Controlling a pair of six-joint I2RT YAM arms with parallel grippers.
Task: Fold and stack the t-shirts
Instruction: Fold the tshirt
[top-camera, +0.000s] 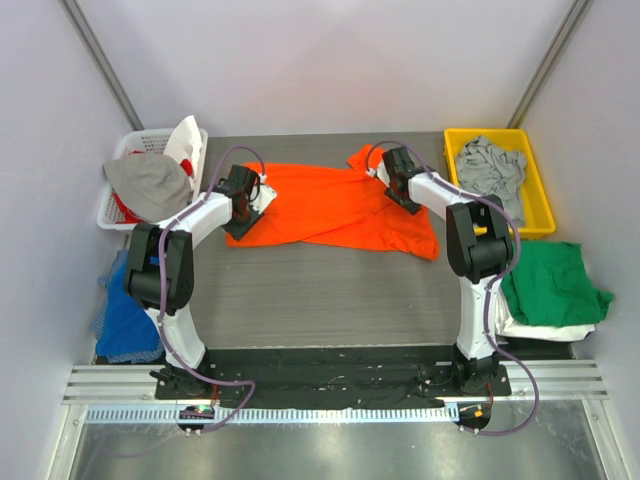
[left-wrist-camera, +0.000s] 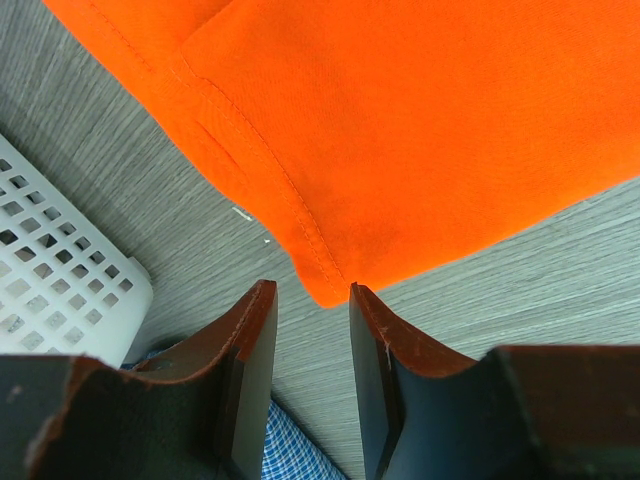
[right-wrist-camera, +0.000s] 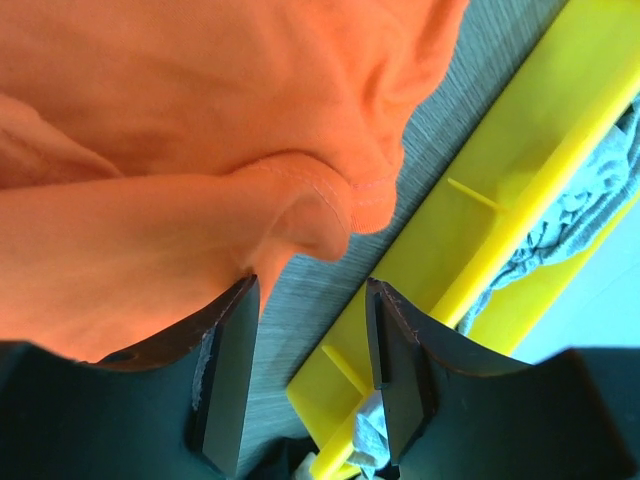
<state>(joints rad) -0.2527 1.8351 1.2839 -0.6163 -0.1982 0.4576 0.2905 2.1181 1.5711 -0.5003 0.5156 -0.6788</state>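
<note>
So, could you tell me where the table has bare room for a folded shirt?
Widest: the grey wood-grain table between the bright orange cloth t-shirt and the black base plate; a thin strip behind it. Crowded: white perforated plastic basket left, yellow plastic bin and green folded shirt right.

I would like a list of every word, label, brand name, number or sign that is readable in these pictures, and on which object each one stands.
There are none: no text is readable in any of the three views.
The orange t-shirt shows no print and no tag.
The yellow bin and the white basket show no label.
</note>
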